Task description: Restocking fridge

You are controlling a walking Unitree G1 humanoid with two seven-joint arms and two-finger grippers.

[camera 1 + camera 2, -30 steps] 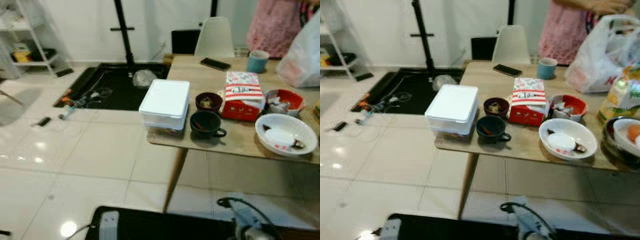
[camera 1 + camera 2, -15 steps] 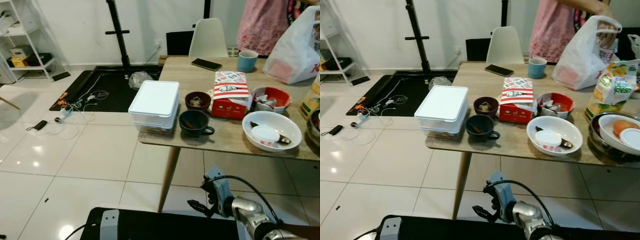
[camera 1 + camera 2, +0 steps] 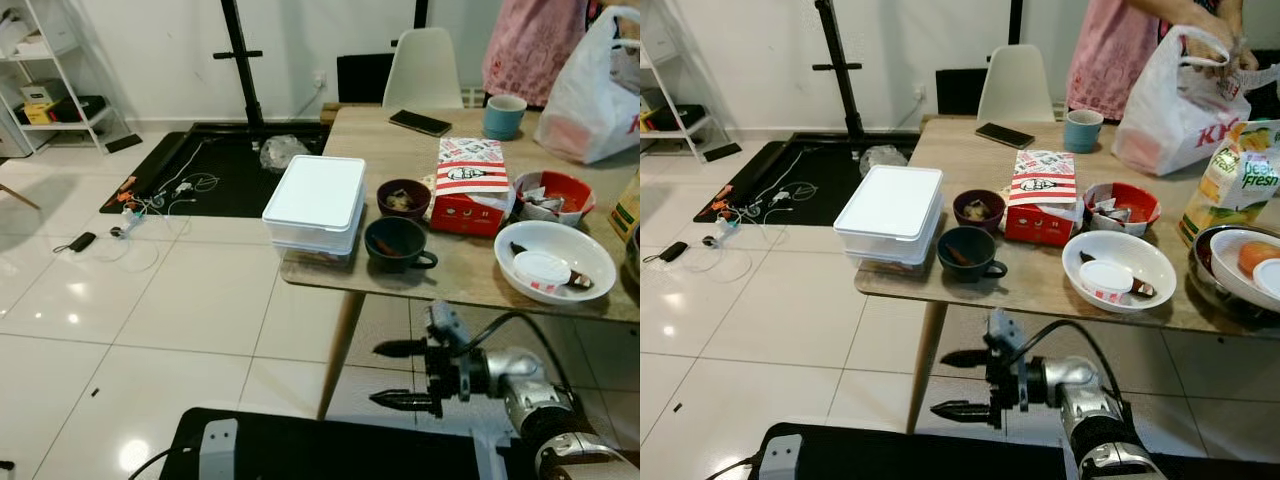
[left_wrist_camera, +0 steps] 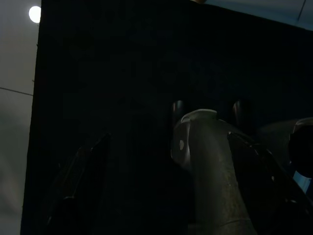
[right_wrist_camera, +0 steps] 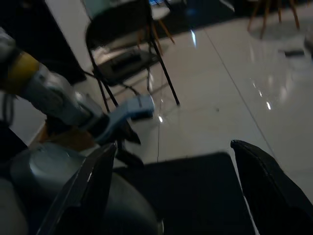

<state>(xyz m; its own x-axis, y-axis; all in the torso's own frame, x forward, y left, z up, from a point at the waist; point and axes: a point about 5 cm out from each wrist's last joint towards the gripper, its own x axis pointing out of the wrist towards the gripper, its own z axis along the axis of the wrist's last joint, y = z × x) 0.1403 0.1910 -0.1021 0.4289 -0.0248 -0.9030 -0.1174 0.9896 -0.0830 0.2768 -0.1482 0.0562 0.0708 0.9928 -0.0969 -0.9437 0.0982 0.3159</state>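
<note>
Wooden table (image 3: 470, 275) carries a white container (image 3: 318, 194) at its near corner. Below its edge, the right gripper (image 3: 401, 375) is spread wide, holding nothing.

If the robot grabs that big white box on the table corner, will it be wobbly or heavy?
The white box looks like stiff plastic with a flat lid, so it probably won't flop. It looks like two stacked tubs, so the top one might slide. It's wide, likely awkward for the right gripper, whose open fingers hang below the table.
</note>
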